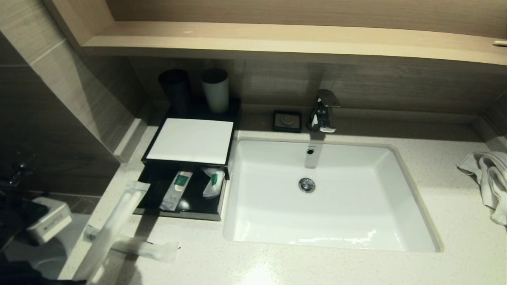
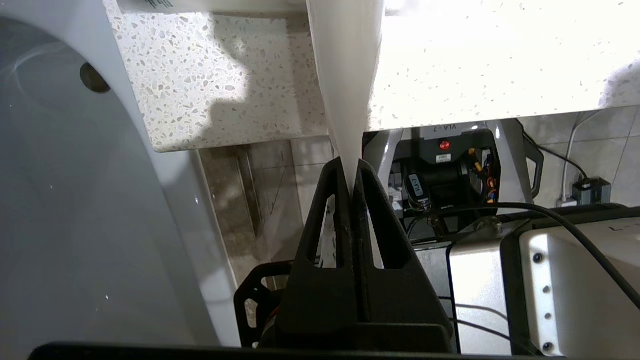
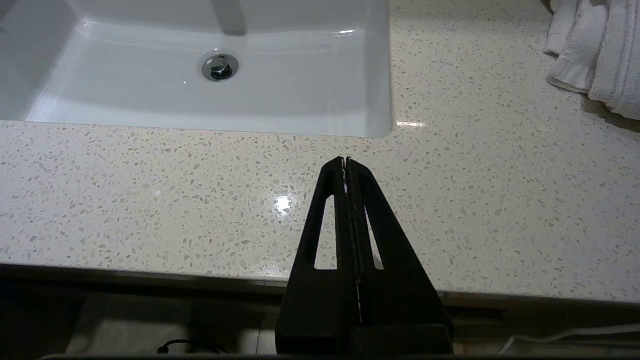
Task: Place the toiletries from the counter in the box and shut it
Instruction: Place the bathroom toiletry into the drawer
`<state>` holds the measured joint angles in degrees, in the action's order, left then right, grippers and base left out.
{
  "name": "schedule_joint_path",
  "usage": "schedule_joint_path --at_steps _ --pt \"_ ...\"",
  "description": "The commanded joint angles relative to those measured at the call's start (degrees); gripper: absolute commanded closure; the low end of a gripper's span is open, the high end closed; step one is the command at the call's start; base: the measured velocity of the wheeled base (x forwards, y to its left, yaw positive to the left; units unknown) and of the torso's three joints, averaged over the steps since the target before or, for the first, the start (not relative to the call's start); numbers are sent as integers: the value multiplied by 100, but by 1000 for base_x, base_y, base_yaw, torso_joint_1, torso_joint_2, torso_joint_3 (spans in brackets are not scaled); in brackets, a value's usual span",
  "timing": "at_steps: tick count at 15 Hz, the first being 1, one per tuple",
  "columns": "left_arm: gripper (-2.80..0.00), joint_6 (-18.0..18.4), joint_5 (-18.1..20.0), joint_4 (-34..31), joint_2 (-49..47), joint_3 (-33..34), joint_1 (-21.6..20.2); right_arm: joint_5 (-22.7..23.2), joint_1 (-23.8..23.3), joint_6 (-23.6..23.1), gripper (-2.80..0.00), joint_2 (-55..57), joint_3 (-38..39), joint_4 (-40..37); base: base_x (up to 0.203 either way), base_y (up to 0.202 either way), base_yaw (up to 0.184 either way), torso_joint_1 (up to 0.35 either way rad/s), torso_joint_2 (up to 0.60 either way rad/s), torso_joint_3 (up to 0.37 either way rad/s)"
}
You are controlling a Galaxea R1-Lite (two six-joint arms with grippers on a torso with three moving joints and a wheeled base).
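Note:
A black box [image 1: 190, 140] with a white top stands on the counter left of the sink. Its drawer [image 1: 180, 213] is pulled open toward me and holds two white packets with green labels [image 1: 177, 190] [image 1: 212, 183]. My left gripper [image 2: 352, 175] is shut on the end of a long white packet [image 1: 115, 225], held tilted above the counter's front left corner; the packet also shows in the left wrist view [image 2: 345, 75]. Another long white packet [image 1: 134, 245] lies on the counter under it. My right gripper [image 3: 346, 160] is shut and empty above the counter's front edge.
The white sink [image 1: 328, 221] fills the middle, with a chrome faucet [image 1: 323, 111] and a black soap dish [image 1: 287, 120] behind it. Two cups [image 1: 175, 89] [image 1: 216, 90] stand on the back of the box. A white towel [image 1: 489, 178] lies at the far right.

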<state>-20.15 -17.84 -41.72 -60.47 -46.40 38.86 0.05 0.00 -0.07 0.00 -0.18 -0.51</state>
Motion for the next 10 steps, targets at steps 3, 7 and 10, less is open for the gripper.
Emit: schedule_joint_path --at_steps 3,7,10 --pt "0 18 111 -832 -100 -586 -6 3 0 -1 0 0 1 -1 0 0 0 0 0 0" --pt "0 329 107 -904 -62 -604 -270 3 0 -1 0 0 1 -1 0 0 0 0 0 0" --pt "0 1066 155 -788 -26 -602 -1143 3 -5 -1 0 0 1 -1 0 0 0 0 0 0"
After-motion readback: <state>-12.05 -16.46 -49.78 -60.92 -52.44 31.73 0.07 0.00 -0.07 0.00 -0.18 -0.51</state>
